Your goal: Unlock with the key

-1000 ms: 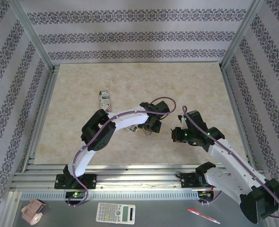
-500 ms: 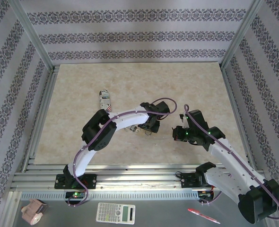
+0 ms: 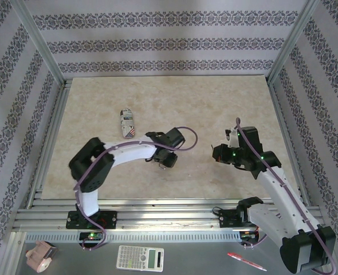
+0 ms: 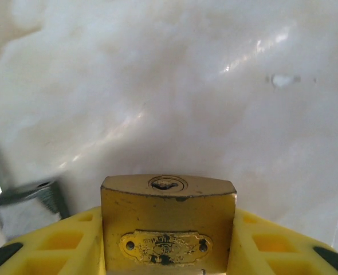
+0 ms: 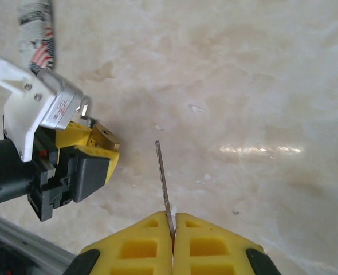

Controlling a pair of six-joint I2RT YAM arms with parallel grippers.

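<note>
Arms drifted apart; left gripper (image 3: 166,160) clamps the brass padlock (image 4: 168,220), right gripper (image 5: 172,228) pinches the key (image 5: 163,172), so we'd probably square it to the keyhole (image 4: 167,184) first

Two arms are recorded, the left arm (image 3: 123,152) and the right arm (image 3: 280,192), each formed of white moulded shells joined by black joint housings. A purple cable (image 3: 187,137) is routed along each. Small green indicator lights (image 3: 233,153) are lit near the right wrist. The right gripper (image 5: 173,229) and left gripper (image 3: 168,160) are fitted with yellow ribbed plastic fingers (image 5: 134,249) carrying black inserts (image 5: 80,260). A white screwed bracket (image 5: 17,100) is mounted on the left wrist.
</note>
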